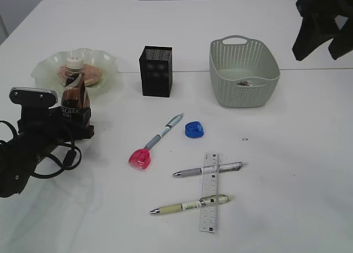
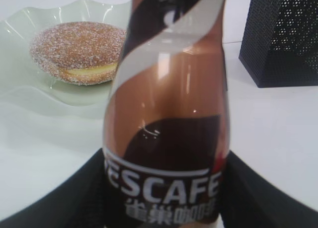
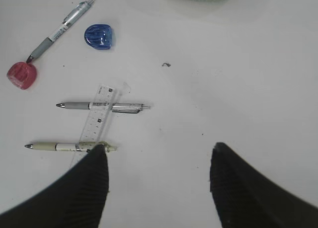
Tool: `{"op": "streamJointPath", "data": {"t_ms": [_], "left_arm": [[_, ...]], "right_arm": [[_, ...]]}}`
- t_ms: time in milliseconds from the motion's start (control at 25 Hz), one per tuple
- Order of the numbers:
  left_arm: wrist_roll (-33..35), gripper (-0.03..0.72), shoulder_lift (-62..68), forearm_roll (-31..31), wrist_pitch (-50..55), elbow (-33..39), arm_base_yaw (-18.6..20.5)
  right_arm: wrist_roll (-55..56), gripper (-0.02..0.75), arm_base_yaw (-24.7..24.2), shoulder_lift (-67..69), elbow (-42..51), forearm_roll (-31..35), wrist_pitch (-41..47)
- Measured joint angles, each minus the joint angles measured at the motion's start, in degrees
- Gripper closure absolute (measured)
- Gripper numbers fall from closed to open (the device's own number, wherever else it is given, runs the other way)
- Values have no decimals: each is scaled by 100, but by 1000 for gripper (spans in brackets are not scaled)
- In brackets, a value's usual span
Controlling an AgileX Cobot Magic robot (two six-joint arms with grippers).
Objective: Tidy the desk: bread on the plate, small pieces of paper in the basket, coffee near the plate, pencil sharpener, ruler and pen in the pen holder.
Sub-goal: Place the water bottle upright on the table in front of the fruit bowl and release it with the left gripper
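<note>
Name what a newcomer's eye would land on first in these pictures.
The left pincer gripping a brown coffee bottle beside the glass plate with its sugared bread. Then the pens, ruler and two sharpeners scattered in front of the pen holder and basket.

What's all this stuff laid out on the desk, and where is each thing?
Plate: one, pale green, wavy rim, far left.
Sugared bread: one, brown, on the plate.
Nescafe coffee bottle: one, brown, upright in front of the plate.
Pen holder: one, black mesh, centre back.
Basket: one, grey-green, right back.
Paper scraps: small, grey, inside the basket; count unclear.
Paper bit: one, tiny, on the table before the basket.
Pens: three, grey or cream; two lie across the ruler.
Ruler: one, clear, front centre.
Pencil sharpeners: two, blue in the middle, pink at a pen's tip.
Left end effector: black, gripping the bottle.
Right end effector: black, open, raised far right.
</note>
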Motion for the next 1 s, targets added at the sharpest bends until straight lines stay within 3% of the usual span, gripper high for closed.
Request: {"op": "streamJointPath", "data": {"t_ms": [1000], "left_arm": [[0, 231, 0, 13, 3, 0, 0]], "right_arm": [[0, 265, 0, 0, 0, -10, 0]]}}
